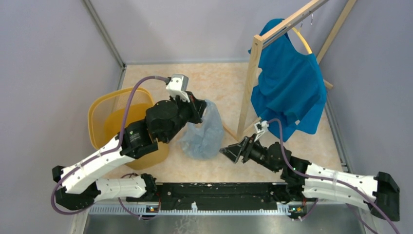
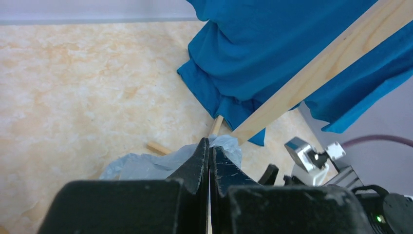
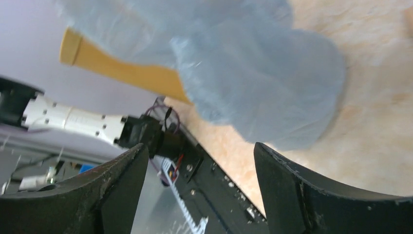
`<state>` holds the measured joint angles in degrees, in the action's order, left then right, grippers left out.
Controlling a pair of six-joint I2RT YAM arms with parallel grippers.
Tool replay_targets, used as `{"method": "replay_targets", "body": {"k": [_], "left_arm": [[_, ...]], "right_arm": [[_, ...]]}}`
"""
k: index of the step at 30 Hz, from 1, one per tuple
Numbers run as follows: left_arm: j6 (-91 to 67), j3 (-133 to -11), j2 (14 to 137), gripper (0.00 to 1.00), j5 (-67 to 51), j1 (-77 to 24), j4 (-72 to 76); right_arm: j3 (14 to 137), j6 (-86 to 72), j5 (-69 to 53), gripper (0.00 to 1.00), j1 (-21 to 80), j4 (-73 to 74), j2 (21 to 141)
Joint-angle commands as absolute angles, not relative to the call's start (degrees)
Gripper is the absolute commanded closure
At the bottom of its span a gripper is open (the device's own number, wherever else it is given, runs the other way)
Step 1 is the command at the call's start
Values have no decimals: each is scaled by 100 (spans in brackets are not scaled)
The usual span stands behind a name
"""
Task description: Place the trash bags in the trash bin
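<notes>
A pale blue-grey trash bag (image 1: pixel 202 134) hangs from my left gripper (image 1: pixel 200 108), which is shut on its top edge and holds it up just right of the trash bin (image 1: pixel 104 114). The bin is yellow-orange and stands upright at the left, partly behind my left arm. In the left wrist view the jaws (image 2: pixel 209 144) are pressed together with bag film (image 2: pixel 141 165) bunched behind them. My right gripper (image 1: pixel 228 152) is open and empty, just right of the bag's lower end. In the right wrist view the bag (image 3: pixel 243 63) hangs beyond the spread fingers (image 3: pixel 280 185), with the bin's rim (image 3: pixel 122 70) behind it.
A wooden rack (image 1: pixel 253 78) stands at the right with a solid blue shirt (image 1: pixel 290 83) hanging from it; its foot lies close to the bag. Grey walls enclose the marbled floor (image 1: pixel 219 80). The black base rail (image 1: pixel 214 190) runs along the near edge.
</notes>
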<state>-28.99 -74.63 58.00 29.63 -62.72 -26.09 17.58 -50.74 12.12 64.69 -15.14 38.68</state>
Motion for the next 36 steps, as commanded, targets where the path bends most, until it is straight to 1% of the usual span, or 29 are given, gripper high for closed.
{"method": "replay_targets", "body": {"k": [1, 4, 5, 8, 10, 12, 15, 18, 21, 23, 25, 30, 31, 33, 34, 36], "left_arm": [[-2640, -7568, 5970, 100, 3219, -6267, -1936], [-2626, -7627, 6073, 100, 3240, -6262, -1913], [-2635, -7639, 6090, 100, 3261, -6264, -1918], [-2643, -7610, 6090, 100, 3274, -6261, -1886], [-2661, -7591, 6070, 100, 3295, -6259, -1867], [-2659, -7583, 6060, 100, 3310, -6258, -1871], [-2652, -7558, 6036, 100, 3347, -6262, -1886], [-2684, -7412, 5970, 100, 3396, -6262, -1772], [-2714, -7315, 5954, 100, 3393, -6258, -1647], [-2696, -7337, 6004, 100, 3408, -6260, -1652], [-2665, -7414, 6049, 100, 3487, -6258, -1739], [-2687, -7418, 5955, 100, 3556, -6259, -1787], [-2708, -7392, 5917, 100, 3537, -6258, -1772], [-2733, -7374, 5879, 100, 3485, -6258, -1781], [-2721, -7381, 5877, 100, 3460, -6262, -1805], [-2708, -7389, 5891, 100, 3425, -6260, -1848]], "right_arm": [[1779, -5004, 673, 19, 6785, -1712, 4155], [1943, -4907, 747, 19, 6853, -2182, 4780], [1976, -4852, 1080, 19, 6961, -2337, 5010], [2059, -4041, 2618, 18, 7689, -3014, 5583], [2297, -3484, 3280, 18, 8056, -3336, 6037], [2576, -3280, 3456, 18, 8149, -3523, 6446], [2867, -3365, 3726, 21, 8209, -3770, 6974], [3127, -4006, 4208, 25, 8218, -3602, 7499], [3469, -4263, 4286, 27, 8225, -3476, 7982], [3677, -4317, 4287, 32, 8239, -3320, 8141], [3792, -4532, 4622, 36, 8273, -2828, 8122], [3703, -5579, 5761, 40, 8271, -1378, 7796], [3629, -5471, 5840, 38, 8276, -1432, 7701], [3471, -4526, 5738, 15, 8266, -2095, 7669], [3464, -4319, 5664, 9, 8264, -2259, 7672], [3540, -4293, 5690, 4, 8255, -2123, 7653]]}}
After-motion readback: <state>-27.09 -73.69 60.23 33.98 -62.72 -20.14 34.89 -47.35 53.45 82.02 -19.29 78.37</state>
